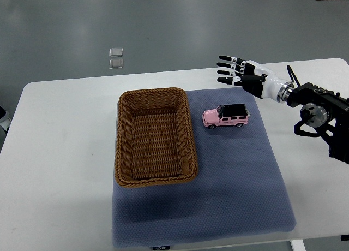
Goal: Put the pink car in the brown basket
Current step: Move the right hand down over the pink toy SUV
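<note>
Nearest the camera, a blue-grey mat (240,196) covers the middle and right of a white table (60,169), its near edge reaching almost to the table's near edge. On the left part of the mat stands the brown basket (126,177), a rectangular woven wicker tray with a rolled rim; nothing lies inside it, and its left wall sits at the mat's left border. Just right of the basket's far half, apart from its rim, stands the pink car (226,117) on the mat. It is a small boxy toy off-roader, pale pink in body, with a black roof and black wheels, upright on all its wheels, its length running left to right and its bonnet pointing left toward the basket. Farther back and to the right, the right hand (246,75) comes in from the right edge on a black and white arm. Its fingers (228,65), black with white segments, stretch out straight and spread, pointing left, holding nothing, above the mat's far edge and well clear of the car. Beyond the table, on the grey floor, lie two small pale squares (115,57).
</note>
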You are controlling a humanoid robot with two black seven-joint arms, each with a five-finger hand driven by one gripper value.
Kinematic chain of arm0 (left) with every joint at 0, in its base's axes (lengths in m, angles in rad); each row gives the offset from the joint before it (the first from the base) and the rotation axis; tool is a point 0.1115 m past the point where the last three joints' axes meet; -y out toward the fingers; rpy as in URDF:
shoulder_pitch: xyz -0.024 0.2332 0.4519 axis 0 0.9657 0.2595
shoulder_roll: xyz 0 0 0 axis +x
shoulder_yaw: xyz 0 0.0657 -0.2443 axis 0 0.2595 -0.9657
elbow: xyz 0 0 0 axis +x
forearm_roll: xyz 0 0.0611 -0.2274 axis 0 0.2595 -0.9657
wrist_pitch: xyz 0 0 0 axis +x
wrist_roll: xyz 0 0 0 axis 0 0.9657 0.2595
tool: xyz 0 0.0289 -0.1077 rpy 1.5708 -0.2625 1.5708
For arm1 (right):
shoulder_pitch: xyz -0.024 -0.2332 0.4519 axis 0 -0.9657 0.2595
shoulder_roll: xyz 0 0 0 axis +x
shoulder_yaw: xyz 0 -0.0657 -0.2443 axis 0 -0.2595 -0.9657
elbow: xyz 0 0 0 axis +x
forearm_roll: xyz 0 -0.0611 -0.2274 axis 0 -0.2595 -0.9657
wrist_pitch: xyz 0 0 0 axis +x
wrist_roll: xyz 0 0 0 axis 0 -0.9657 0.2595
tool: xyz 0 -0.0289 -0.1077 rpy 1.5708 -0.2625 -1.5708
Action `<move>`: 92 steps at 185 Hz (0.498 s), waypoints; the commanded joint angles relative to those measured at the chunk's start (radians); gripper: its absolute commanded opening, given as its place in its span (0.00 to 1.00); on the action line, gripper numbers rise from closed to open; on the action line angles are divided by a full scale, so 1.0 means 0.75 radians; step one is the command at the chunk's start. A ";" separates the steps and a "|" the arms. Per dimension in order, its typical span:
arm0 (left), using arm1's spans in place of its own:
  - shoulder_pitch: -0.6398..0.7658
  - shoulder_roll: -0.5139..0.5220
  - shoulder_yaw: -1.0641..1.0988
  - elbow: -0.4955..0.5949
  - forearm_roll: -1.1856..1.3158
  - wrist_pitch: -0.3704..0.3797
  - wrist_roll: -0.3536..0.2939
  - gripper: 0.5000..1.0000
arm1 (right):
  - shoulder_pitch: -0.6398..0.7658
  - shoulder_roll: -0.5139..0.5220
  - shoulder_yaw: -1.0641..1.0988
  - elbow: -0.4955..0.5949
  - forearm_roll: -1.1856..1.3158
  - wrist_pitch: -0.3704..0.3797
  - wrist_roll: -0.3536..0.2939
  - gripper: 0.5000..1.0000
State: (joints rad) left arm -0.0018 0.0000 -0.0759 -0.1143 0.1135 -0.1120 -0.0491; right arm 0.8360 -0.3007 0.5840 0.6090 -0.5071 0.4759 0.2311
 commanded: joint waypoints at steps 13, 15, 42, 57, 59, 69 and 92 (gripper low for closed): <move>0.000 0.000 -0.001 0.005 0.000 0.000 0.000 1.00 | -0.002 -0.059 -0.010 0.045 -0.316 0.040 0.078 0.83; -0.002 0.000 -0.001 0.005 0.000 0.000 0.000 1.00 | -0.002 -0.061 -0.012 0.045 -0.338 0.040 0.085 0.83; -0.002 0.000 0.001 0.005 0.000 0.000 0.000 1.00 | 0.014 -0.096 -0.093 0.053 -0.635 0.018 0.148 0.83; 0.000 0.000 0.001 0.003 0.000 0.000 0.000 1.00 | 0.022 -0.108 -0.114 0.063 -0.756 -0.031 0.154 0.83; -0.002 0.000 0.001 0.003 0.000 0.000 0.000 1.00 | 0.022 -0.108 -0.118 0.063 -0.772 -0.039 0.154 0.83; -0.002 0.000 0.001 0.003 0.000 0.000 0.000 1.00 | 0.025 -0.119 -0.134 0.065 -0.842 -0.068 0.156 0.83; -0.002 0.000 0.001 0.005 0.000 0.000 0.000 1.00 | 0.067 -0.125 -0.161 0.067 -0.897 -0.080 0.158 0.83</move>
State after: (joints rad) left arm -0.0025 0.0000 -0.0753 -0.1117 0.1135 -0.1120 -0.0491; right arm 0.8633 -0.3914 0.4804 0.6587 -1.1464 0.4251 0.3487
